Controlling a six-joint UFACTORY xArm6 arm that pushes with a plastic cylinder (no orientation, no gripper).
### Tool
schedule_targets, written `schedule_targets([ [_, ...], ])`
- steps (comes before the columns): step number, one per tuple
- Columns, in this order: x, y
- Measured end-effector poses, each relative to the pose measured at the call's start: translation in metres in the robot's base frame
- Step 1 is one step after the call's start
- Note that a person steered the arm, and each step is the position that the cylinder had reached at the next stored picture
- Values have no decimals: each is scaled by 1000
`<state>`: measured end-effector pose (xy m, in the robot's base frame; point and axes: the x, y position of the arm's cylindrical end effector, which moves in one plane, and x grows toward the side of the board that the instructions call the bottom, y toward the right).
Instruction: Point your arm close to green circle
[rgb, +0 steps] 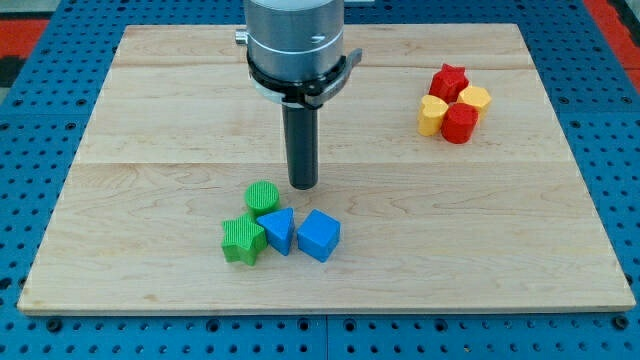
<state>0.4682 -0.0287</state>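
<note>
The green circle (262, 197) is a ribbed green cylinder on the wooden board (150, 120), left of centre toward the view's bottom. My tip (303, 184) is just to its upper right, a small gap apart, not touching. A green star block (242, 240) lies directly below the circle. A blue triangle block (279, 230) and a blue cube (319, 235) lie below and right of the circle.
A cluster at the view's upper right holds a red star (449, 79), a yellow hexagon block (474, 98), a yellow heart-like block (431, 115) and a red cylinder (459, 123). A blue perforated table surrounds the board.
</note>
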Motion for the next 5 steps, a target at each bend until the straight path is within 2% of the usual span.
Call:
schedule_targets([
  [2, 0, -47],
  [5, -3, -48],
])
